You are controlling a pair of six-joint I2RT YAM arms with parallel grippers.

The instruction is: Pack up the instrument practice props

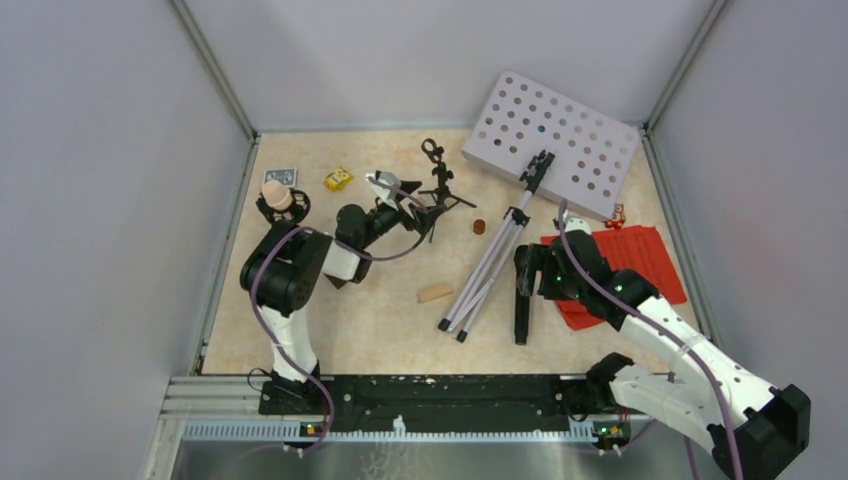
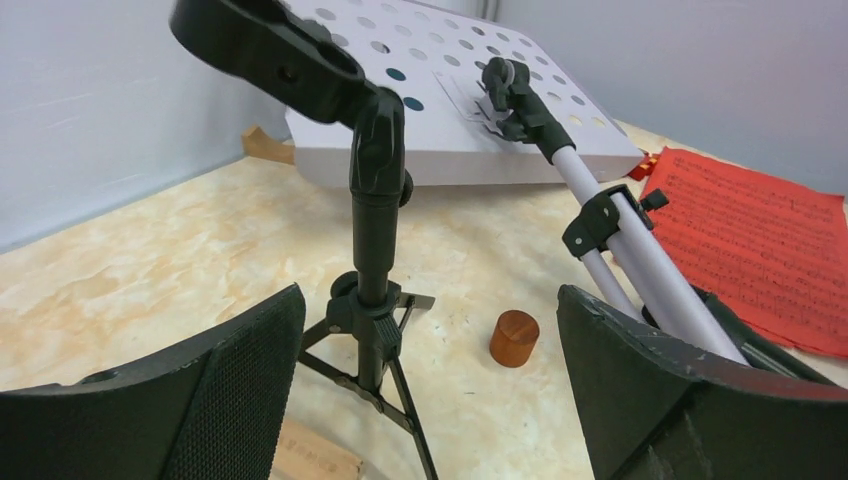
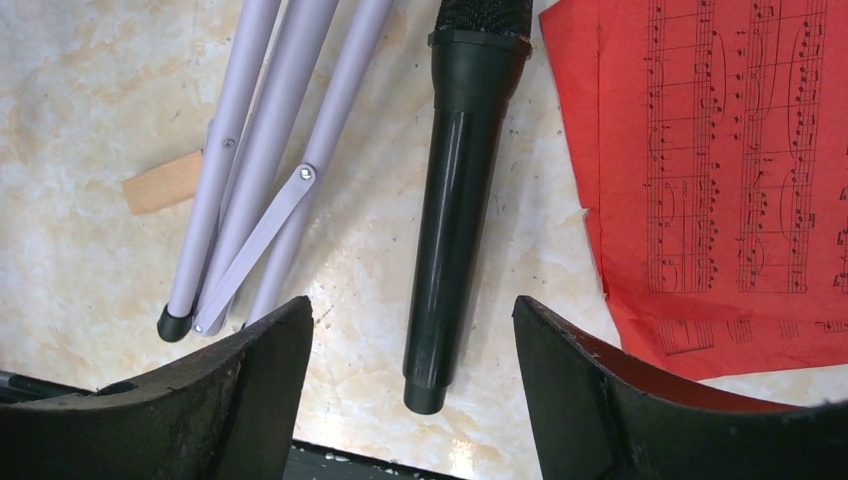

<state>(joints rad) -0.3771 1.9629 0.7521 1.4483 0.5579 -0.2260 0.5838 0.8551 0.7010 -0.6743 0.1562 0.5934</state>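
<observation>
Nothing looks packed yet. The music stand (image 1: 555, 140) lies flat on the desk (image 1: 380, 320), with red sheet music (image 1: 640, 255) beside it. My left end effector (image 2: 430, 300) gapes empty before a small upright black tripod (image 2: 375, 230). My right end effector (image 3: 410, 305), also open, hovers over the black microphone (image 3: 455, 200) lying by the stand's legs.

The black microphone (image 3: 455, 200) is cut off at its head by the top edge, as are the silver tripod legs (image 3: 285, 100); the red sheet-music pages (image 3: 720, 170) are cropped at the right and partly covered by a finger (image 3: 640, 420) of the right pincer (image 3: 410, 300). A wooden block (image 3: 165, 182) is half hidden behind the legs. The small black tripod (image 2: 375, 230) is cropped at its clip. From above, the red item (image 1: 615, 215) beside the white music desk (image 1: 575, 135) cannot be identified.
</observation>
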